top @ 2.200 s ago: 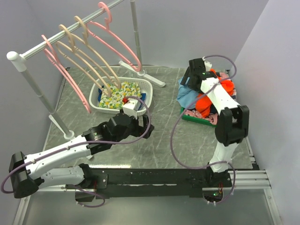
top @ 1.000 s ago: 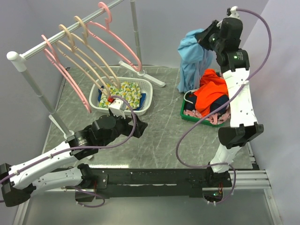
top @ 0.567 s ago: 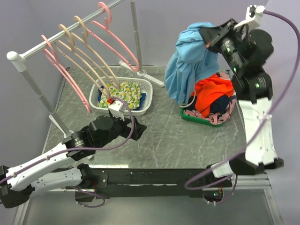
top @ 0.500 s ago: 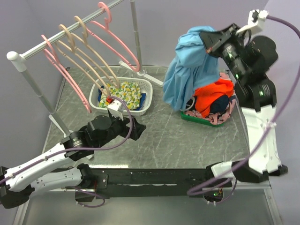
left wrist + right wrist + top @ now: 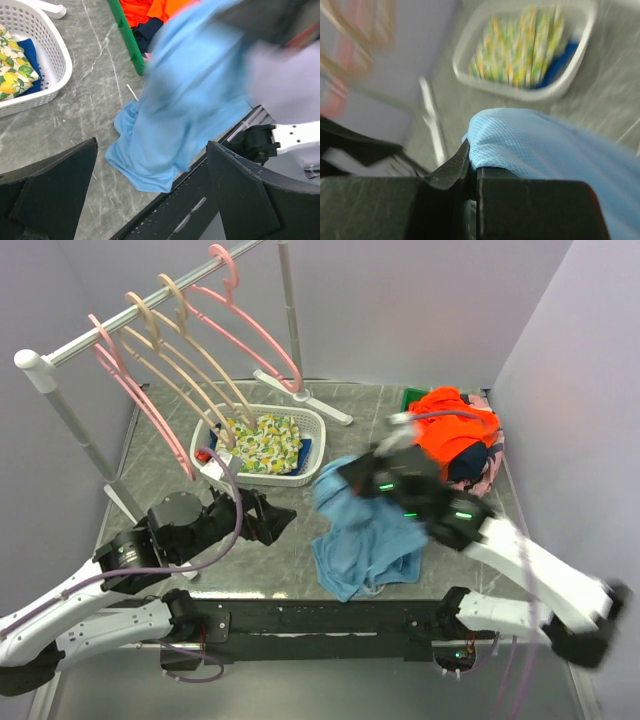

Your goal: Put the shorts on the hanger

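A: Where are the shorts?

B: Near the front edge of the table, about midway across; the lower part lies crumpled on the stone top, the upper part is held up by the right gripper; its wrist view shows the 2 fingers pinched tight on a fold of the blue mesh.

A: And the hanger?

B: 2 pink ones hang on the rail; the near pink hanger at the left end, the far pink hanger at the back, 2 beige hangers between them; I cannot tell which one is meant; the shorts are well apart from all 4.

A: The other arm?

B: The left gripper hovers just left of the shorts, jaws spread wide, nothing between them.

A: Anything else?

B: A white basket behind holds a lemon-print cloth; a green tray at the right rear holds an orange garment; the right arm is blurred.
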